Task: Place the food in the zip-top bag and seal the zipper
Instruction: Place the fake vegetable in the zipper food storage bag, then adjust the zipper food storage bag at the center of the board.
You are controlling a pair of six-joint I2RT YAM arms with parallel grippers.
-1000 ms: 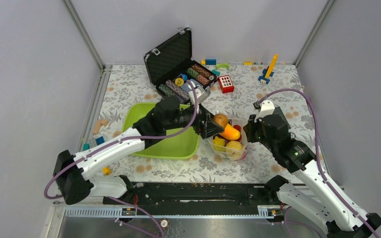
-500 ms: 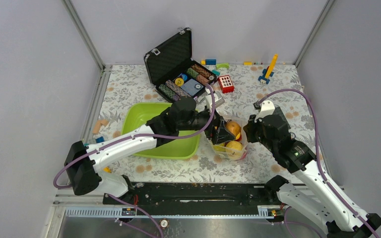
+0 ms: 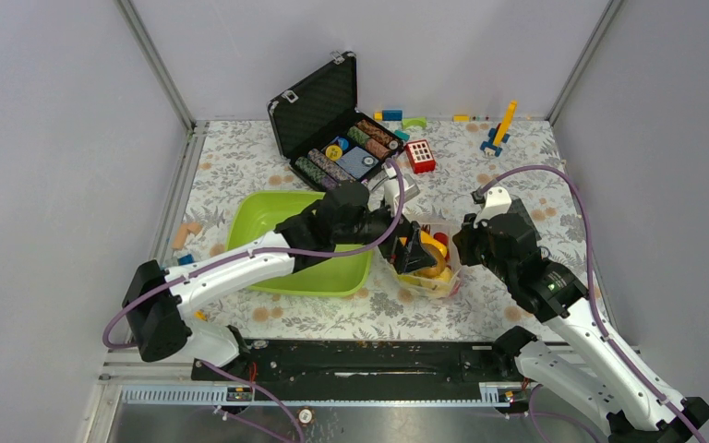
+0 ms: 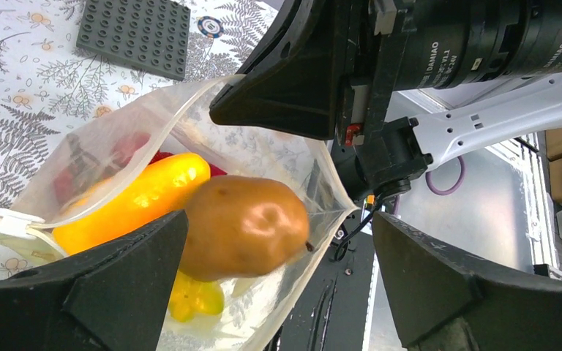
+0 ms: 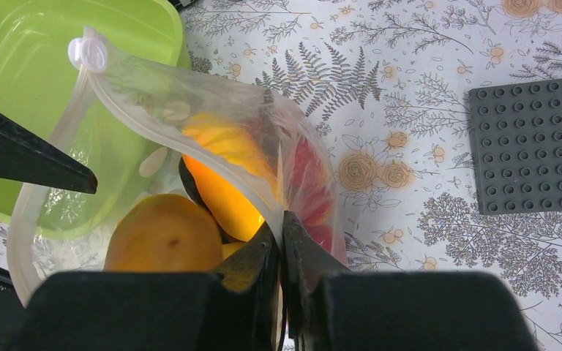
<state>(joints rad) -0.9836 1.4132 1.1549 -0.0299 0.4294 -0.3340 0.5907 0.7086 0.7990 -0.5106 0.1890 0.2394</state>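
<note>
The zip-top bag (image 3: 450, 280) stands open on the table, right of the green tray. My right gripper (image 5: 282, 219) is shut on its near rim, on the zipper (image 5: 183, 121), and holds the mouth open; it also shows in the top view (image 3: 466, 242). My left gripper (image 4: 278, 219) hangs in the bag's mouth with its jaws wide open. A brown pear (image 4: 241, 227) lies between them against the left finger, clear of the right one. Under it are a long orange-yellow fruit (image 4: 132, 197), a yellow star fruit (image 4: 190, 300) and red food (image 5: 311, 175).
The lime-green tray (image 3: 268, 231) lies left of the bag. An open black case of poker chips (image 3: 332, 138) stands behind it. A grey baseplate (image 5: 530, 142) lies near the bag. Building blocks (image 3: 420, 155) lie along the back edge.
My left gripper has moved a little right and opened wider, letting go of the brown pear in the bag's mouth, and has come lower. The right gripper has kept its hold on the rim.
</note>
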